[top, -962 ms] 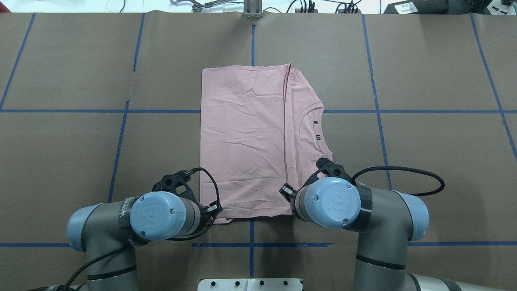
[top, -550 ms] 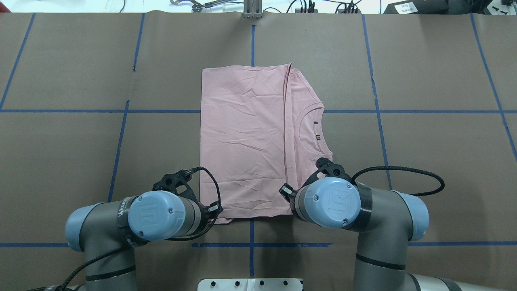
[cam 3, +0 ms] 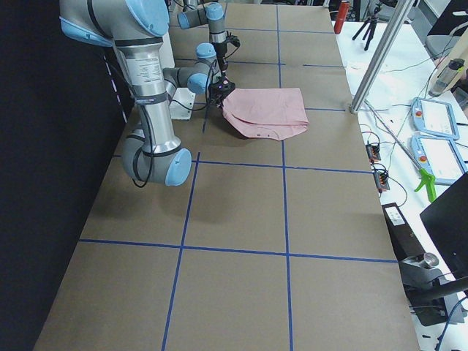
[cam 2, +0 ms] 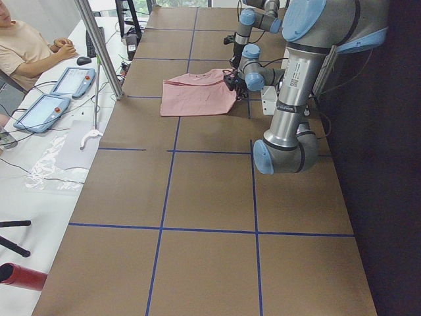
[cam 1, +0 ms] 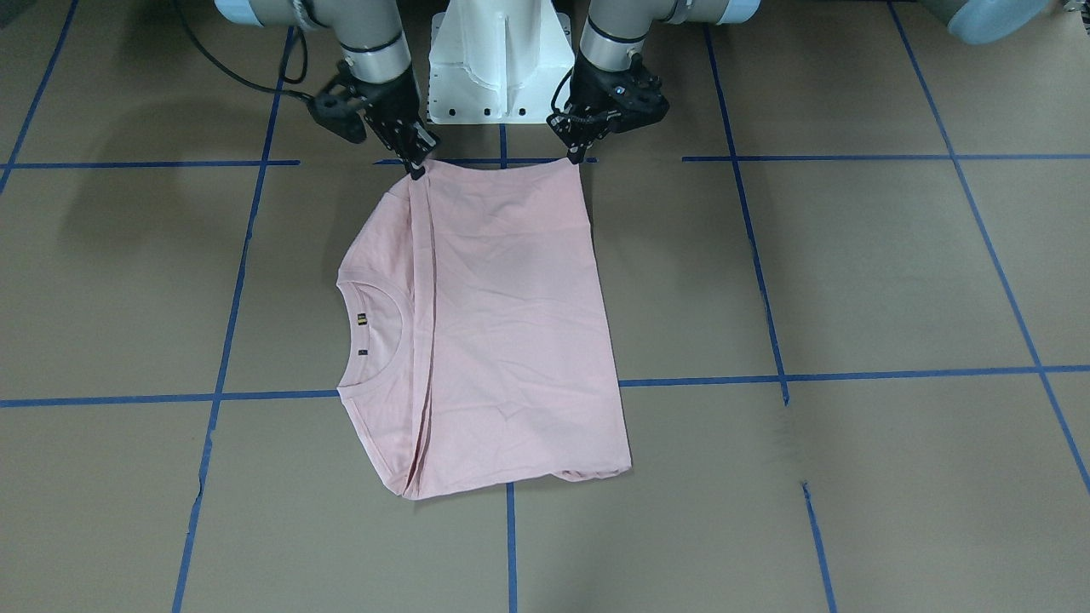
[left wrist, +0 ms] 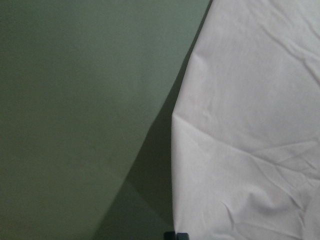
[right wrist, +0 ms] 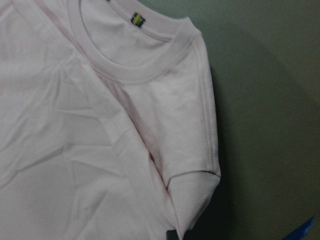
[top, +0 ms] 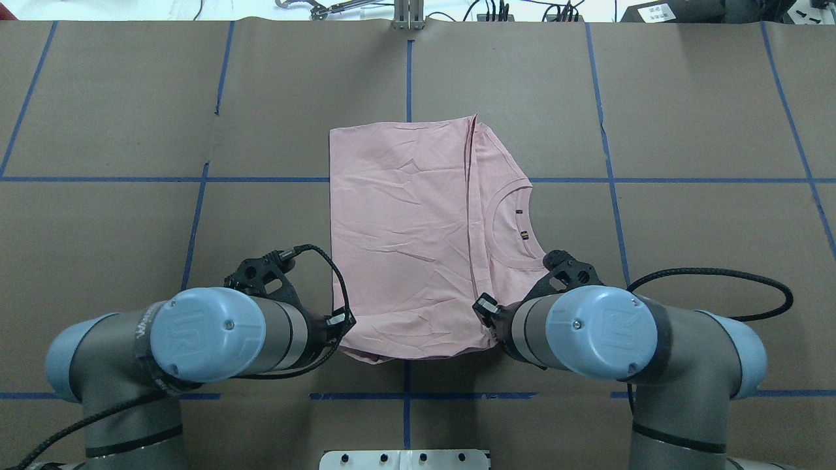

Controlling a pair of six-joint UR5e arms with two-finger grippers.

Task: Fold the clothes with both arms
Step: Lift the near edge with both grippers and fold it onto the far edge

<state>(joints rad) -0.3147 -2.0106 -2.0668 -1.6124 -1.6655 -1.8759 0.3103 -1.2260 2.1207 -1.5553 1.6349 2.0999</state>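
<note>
At its near corners, left gripper (cam 1: 579,158) and right gripper (cam 1: 419,170) fingers clamp the side-folded T-shirt (cam 1: 511,323); crosswise fold seemingly remains.

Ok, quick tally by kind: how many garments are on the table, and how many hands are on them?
T-shirt: 1
Hands: 2, the left hand and the right hand, each pinching a near corner of the T-shirt
Total: 3
</note>
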